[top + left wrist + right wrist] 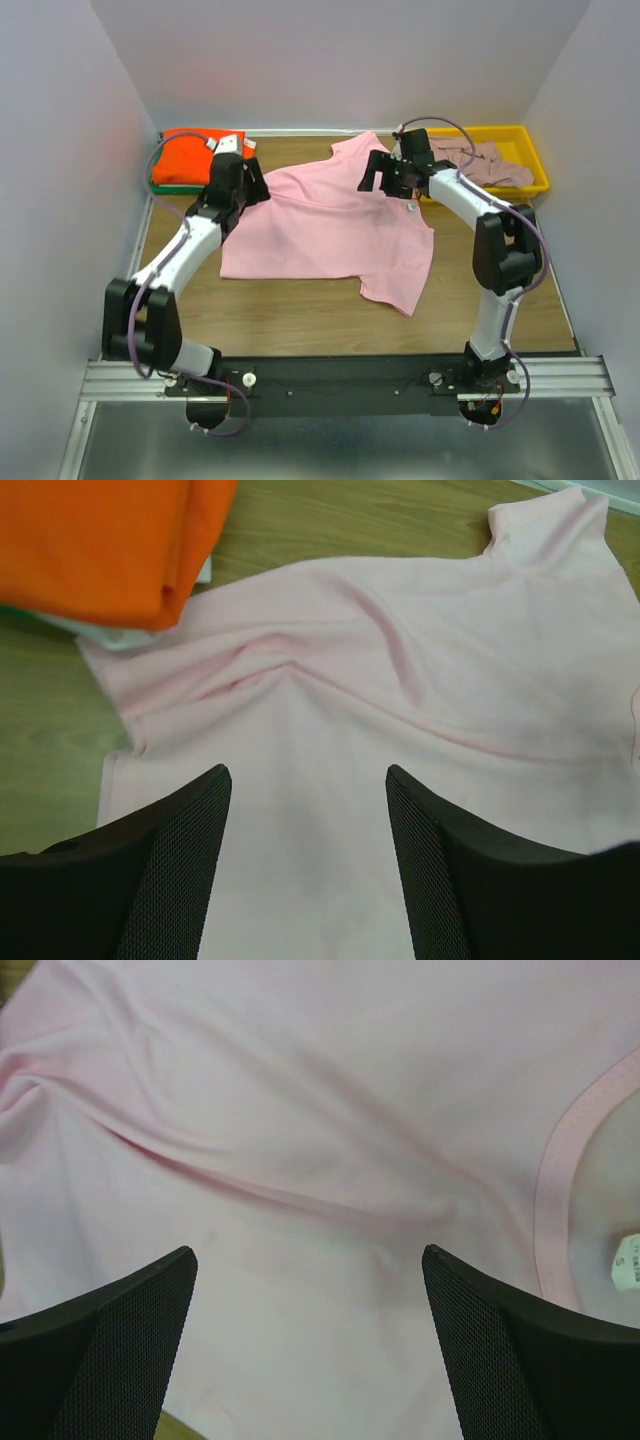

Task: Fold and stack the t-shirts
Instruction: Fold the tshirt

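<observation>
**Bases at the near edge, both grippers spread above the pink tee**

Bolted to a metal rail (pixel 340 378) at the near edge of the wooden table (pixel 300 322), the two arms reach away from the camera and lean in toward each other.

Between them the light pink t-shirt (pixel 320 228) lies spread flat on the table, hem to the left, neck to the right, one sleeve pointing near-right and the other toward the far wall. Soft creases run across its middle.

The left gripper (pixel 258 188) is over the shirt's left edge. In its wrist view its jaws stand apart with only pink cloth showing between them. The fingertips do not touch the fabric.

The right gripper (pixel 374 176) is over the shoulder area beside the collar (pixel 560 1160), its jaws spread wide with nothing between them. A white label (pixel 626 1260) shows inside the neck.

Farther back on the left, a folded orange t-shirt (pixel 190 157) sits in a green tray (pixel 158 184), just beside the pink hem.

At the far right, a mauve t-shirt (pixel 492 160) lies crumpled in the yellow tray (pixel 538 170).
</observation>
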